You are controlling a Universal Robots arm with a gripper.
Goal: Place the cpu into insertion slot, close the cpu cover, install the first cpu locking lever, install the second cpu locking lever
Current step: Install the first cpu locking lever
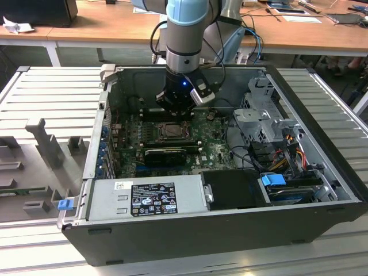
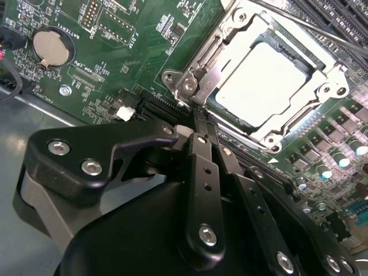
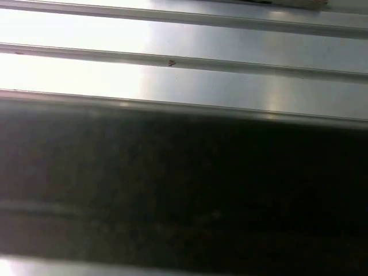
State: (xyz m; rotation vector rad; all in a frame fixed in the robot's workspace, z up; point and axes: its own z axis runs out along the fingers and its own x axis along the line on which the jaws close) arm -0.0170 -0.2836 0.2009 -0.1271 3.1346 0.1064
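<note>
Exterior view: the open computer case fills the centre of the frame on a ribbed metal table. The arm comes down from the top centre, and its gripper hangs inside the case just above the green motherboard. The insertion slot lies directly below it, at frame centre, with the cpu cover lying flat over it. The power supply occupies the lower left of the case.

Second wrist view: the gripper rises from the lower half of the frame, its two fingers pressed together, nothing between them. The tips sit beside the lower-left side of the cpu cover, near the frame centre. The cpu lies seated in the insertion slot, its pale top showing through the cover's cut-out. A coin battery sits at upper left.

First wrist view: ribbed metal surface in the upper half, dark blur below.
</note>
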